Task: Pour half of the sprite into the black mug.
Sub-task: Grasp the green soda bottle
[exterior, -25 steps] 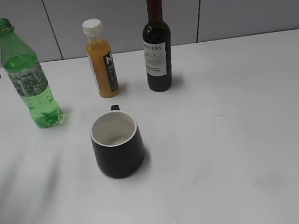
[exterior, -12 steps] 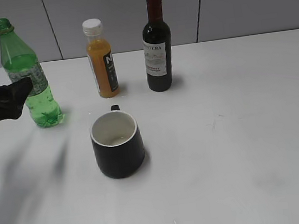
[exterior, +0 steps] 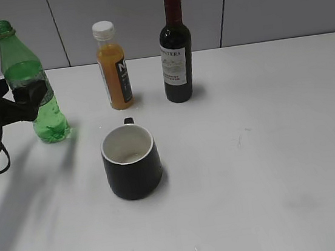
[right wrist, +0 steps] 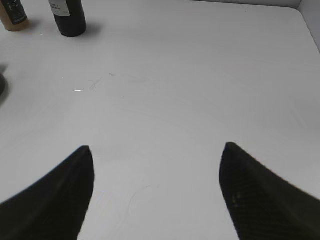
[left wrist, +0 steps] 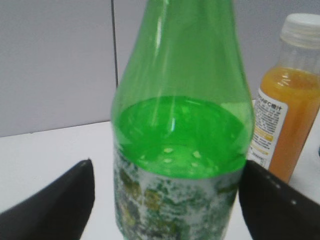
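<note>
Now we see our left gripper spread wide around the sprite bottle, fingers not touching; the black mug stands apart; right gripper gapes wide.

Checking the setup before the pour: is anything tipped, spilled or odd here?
Nothing spilled or tipped. The tall green plastic sprite bottle has no cap and stands upright between the open left gripper's fingers. The squat black mug is upright and looks empty. The capped orange juice bottle and dark wine bottle stand straight.
</note>
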`<state>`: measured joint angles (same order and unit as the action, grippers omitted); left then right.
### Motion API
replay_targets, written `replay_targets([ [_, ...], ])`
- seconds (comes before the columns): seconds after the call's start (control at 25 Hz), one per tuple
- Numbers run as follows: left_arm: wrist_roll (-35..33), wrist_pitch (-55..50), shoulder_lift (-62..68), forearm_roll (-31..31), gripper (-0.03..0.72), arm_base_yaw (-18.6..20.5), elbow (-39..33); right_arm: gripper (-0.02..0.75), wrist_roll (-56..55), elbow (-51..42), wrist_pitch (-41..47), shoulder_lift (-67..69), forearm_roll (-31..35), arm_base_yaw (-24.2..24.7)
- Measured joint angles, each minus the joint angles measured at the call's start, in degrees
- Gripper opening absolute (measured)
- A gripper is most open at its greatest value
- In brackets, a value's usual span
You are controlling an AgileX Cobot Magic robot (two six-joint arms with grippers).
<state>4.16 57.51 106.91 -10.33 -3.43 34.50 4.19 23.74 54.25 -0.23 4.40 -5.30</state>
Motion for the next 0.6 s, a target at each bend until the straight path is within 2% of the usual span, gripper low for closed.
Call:
replay_targets([
  [0.2,0.00,0.17,4.43,-2.48,0.694,0.00,4.72,0.589,0.00,0.00,0.00,0.00,0.00,0.00],
  [0.6,0.00,0.60,12.71,-2.14,0.692,0.00,11.78,0.589,0.00,0.00,0.00,0.00,0.00,0.00],
])
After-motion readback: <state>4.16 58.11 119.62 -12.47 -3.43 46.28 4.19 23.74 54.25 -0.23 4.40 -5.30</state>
